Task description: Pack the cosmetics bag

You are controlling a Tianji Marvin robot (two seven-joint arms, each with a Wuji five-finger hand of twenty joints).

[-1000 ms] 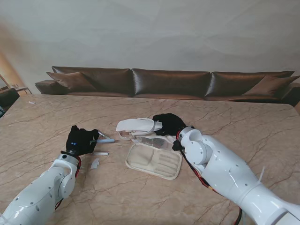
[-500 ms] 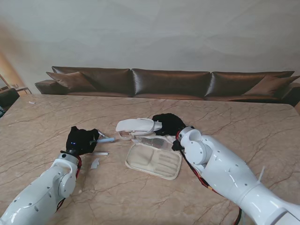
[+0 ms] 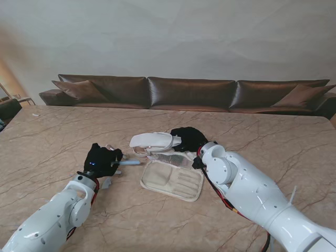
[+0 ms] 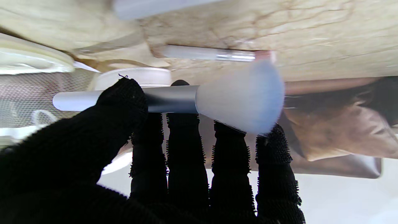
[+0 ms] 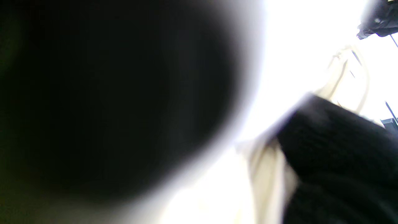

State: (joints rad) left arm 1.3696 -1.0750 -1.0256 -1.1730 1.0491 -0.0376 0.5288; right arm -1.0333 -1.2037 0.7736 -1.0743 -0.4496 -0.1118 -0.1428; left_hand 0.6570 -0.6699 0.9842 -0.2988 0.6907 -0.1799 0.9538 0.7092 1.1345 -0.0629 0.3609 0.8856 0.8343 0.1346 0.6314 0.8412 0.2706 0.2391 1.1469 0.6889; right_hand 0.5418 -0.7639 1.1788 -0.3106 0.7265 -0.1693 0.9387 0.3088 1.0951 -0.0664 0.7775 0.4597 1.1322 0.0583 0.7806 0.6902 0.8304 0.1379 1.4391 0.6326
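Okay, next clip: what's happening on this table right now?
A two-armed robot is packing a cosmetics bag that lies open on the marble table. The left robot hand is shut on a makeup brush, carried off the table with its handle pointing toward the bag. The right robot hand rests on the bag's raised lid at the far side; its exact grip can't be made out. A few small items lie beside the left hand.

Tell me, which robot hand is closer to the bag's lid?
Right. The right hand touches the raised lid of the cream fabric cosmetics bag; the left hand, holding a silver-handled makeup brush, stays apart, leftward.
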